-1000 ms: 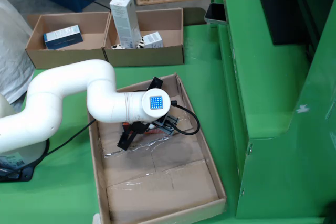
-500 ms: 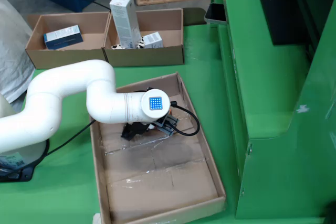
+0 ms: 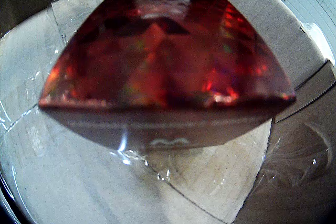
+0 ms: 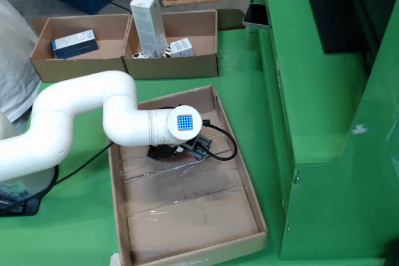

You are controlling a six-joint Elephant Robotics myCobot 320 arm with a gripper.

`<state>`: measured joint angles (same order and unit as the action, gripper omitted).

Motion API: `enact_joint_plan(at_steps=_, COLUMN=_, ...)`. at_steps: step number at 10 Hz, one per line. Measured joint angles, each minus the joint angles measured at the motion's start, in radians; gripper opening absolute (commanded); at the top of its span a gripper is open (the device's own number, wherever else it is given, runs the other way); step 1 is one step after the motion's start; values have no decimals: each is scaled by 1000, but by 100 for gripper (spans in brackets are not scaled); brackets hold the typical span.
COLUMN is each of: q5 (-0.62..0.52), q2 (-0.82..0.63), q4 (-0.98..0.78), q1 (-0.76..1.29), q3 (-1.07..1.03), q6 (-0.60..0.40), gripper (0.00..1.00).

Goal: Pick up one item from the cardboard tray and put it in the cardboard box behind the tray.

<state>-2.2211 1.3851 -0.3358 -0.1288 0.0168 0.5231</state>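
Glossy red item [image 3: 163, 72], no legible print, over the cardboard tray [image 4: 246, 185]; held between the jaws.

The pincer-mounted view is fisheye-curved with dark corners; the red item [image 3: 168, 72] fills it, blurred, speckled with glare, and tape glints below. The fixed view is evenly bright, sharp, softly shadowed.

A glossy, iridescent red box [image 3: 168, 72] above matt brown cardboard tray [image 4: 187, 216], taped with shiny clear film.
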Motion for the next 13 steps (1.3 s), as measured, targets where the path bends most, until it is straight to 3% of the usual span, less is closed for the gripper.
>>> enact_joint_plan(at_steps=13, q5=2, q2=-26, q4=-31, q1=-5, q3=2, q6=-20, gripper=0)
